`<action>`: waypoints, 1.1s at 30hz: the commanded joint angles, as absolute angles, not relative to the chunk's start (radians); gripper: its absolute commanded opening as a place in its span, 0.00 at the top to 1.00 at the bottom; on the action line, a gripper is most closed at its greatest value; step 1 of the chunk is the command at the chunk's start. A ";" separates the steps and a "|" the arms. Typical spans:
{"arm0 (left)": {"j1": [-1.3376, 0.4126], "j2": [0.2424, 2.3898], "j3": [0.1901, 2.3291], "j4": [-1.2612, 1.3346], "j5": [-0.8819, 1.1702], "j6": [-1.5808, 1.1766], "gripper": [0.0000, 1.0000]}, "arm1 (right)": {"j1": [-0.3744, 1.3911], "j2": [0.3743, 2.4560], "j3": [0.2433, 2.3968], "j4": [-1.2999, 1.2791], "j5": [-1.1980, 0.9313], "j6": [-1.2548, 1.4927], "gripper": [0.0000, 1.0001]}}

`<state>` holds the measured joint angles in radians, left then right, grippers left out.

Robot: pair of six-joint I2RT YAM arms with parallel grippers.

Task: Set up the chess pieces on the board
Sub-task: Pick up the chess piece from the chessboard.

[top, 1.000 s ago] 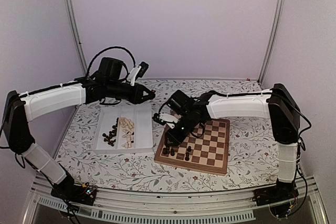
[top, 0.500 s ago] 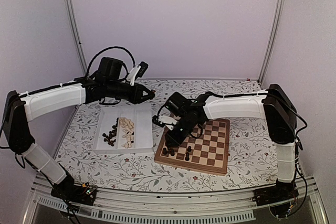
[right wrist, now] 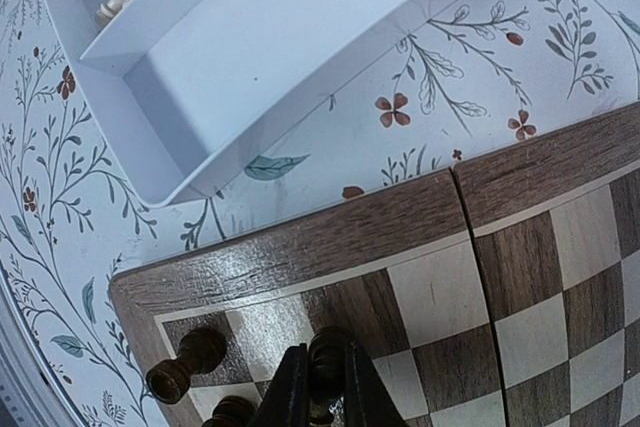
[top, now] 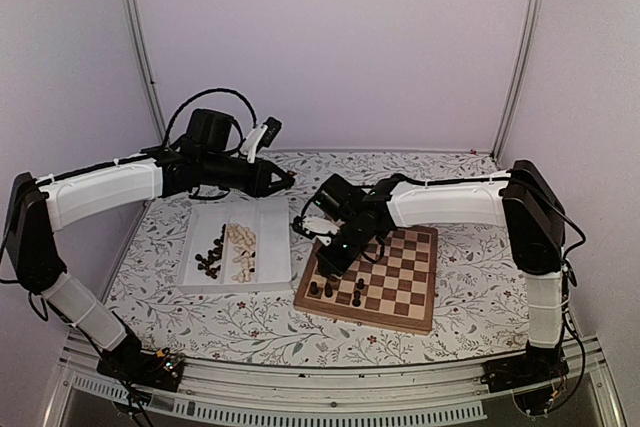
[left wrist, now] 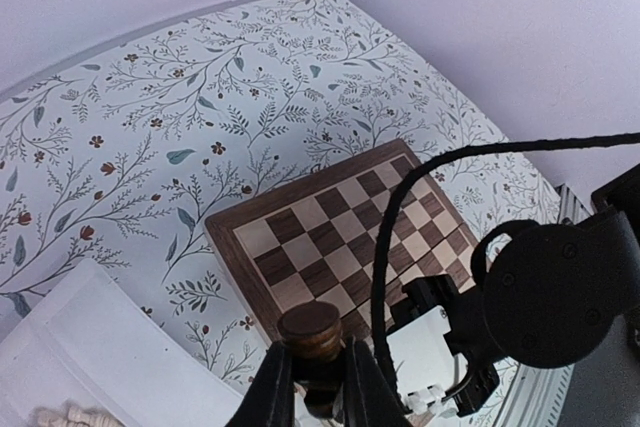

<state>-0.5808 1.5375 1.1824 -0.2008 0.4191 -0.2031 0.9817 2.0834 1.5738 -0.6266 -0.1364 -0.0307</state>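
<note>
A dark chess piece [right wrist: 327, 347] is clamped at the corner of the board [right wrist: 330, 237] by the right fingers [right wrist: 290, 387], apparently for positioning; another piece [left wrist: 310, 327] is gripped ready by the left fingers [left wrist: 268, 387].

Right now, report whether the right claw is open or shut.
Shut. In the right wrist view the right claw pinches a dark chess piece between both fingers.

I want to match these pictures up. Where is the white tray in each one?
Top camera: the white tray lies left of the middle, next to the chessboard.
Left wrist camera: the tray is in the bottom left corner, partly cut off by the picture's edge.
Right wrist camera: the tray fills the top left part.
Shared landmark: the chessboard shows in all three, with the tray close to one of its corners.
</note>
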 commanded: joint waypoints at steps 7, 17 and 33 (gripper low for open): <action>-0.561 1.536 1.195 -0.211 0.429 -0.207 1.00 | 0.976 2.050 1.562 -0.618 -0.084 -0.029 0.91; -0.559 1.541 1.196 -0.212 0.436 -0.212 1.00 | 0.971 2.018 1.512 -0.623 -0.071 -0.022 0.61; -0.557 1.553 1.199 -0.217 0.449 -0.215 1.00 | 0.972 1.961 1.432 -0.618 -0.097 -0.017 0.66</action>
<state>-0.5728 1.5383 1.1824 -0.2043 0.4351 -0.2111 0.9741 2.0083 1.4506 -0.6262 -0.0849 -0.0223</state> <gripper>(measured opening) 0.156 0.371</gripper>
